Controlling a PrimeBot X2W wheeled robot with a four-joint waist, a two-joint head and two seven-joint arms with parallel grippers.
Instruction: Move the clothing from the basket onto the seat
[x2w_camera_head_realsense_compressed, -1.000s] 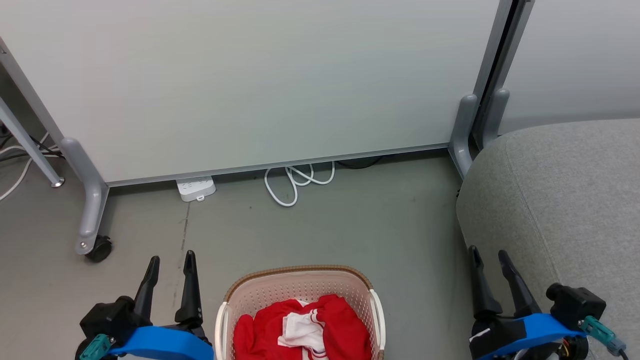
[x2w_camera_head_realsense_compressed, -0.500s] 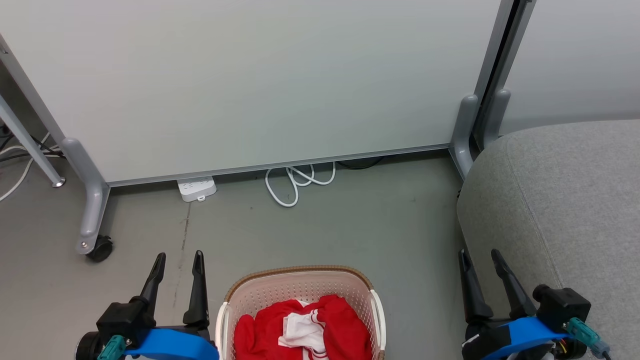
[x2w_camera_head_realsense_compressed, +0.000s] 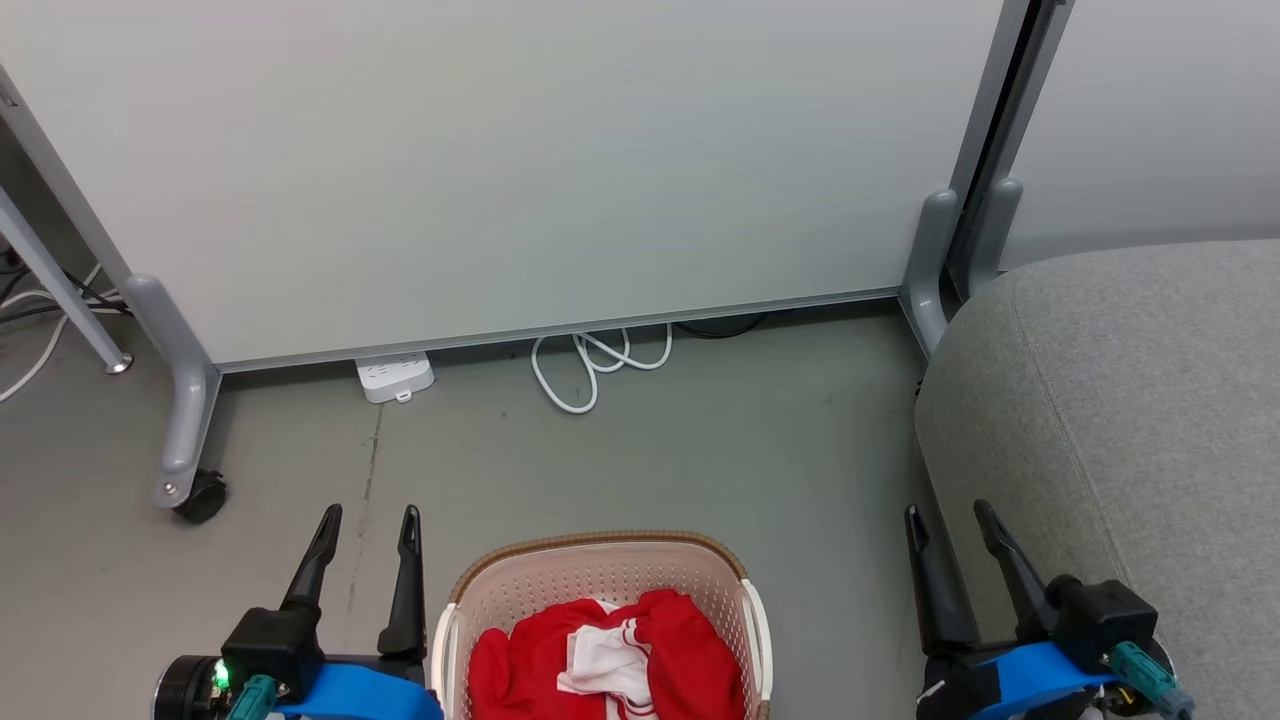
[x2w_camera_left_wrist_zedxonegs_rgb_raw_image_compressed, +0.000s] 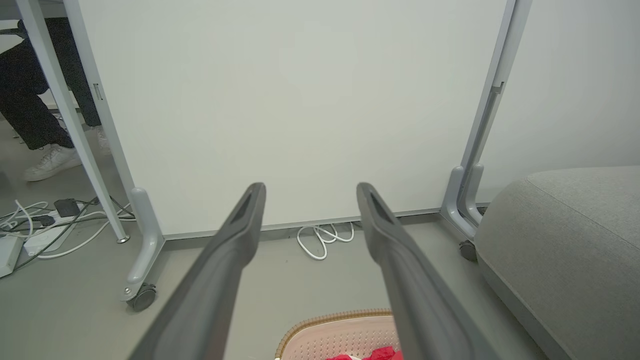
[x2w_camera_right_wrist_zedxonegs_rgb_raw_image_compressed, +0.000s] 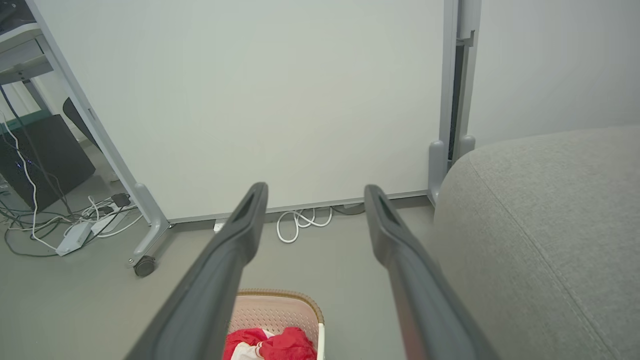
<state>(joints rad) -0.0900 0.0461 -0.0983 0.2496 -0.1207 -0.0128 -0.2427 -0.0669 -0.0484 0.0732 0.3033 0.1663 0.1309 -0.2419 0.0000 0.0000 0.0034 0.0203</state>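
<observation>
Our left gripper (x2w_camera_head_realsense_compressed: 371, 515) and right gripper (x2w_camera_head_realsense_compressed: 947, 512), both wide open and empty, have drifted inward toward basket (x2w_camera_head_realsense_compressed: 600, 541). Clothing (x2w_camera_head_realsense_compressed: 690, 650) still heaped inside; seat (x2w_camera_head_realsense_compressed: 1120, 400) waits at right. We judge grasp not begun.

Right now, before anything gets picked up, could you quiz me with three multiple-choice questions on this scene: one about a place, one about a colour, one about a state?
1. Where does the clothing lie?
A. on the floor
B. in the basket
C. hanging on the white panel

2. What colour is the basket's rim?
A. brown
B. blue
C. black

3. How do the left gripper and right gripper stand?
A. both open, empty
B. both shut on cloth
C. one open, one shut

Answers:
1 B: the red heap sits inside the perforated walls.
2 A: a brown woven-look band tops the cream wall.
3 A: each pair of jaws is apart with nothing between.
</observation>
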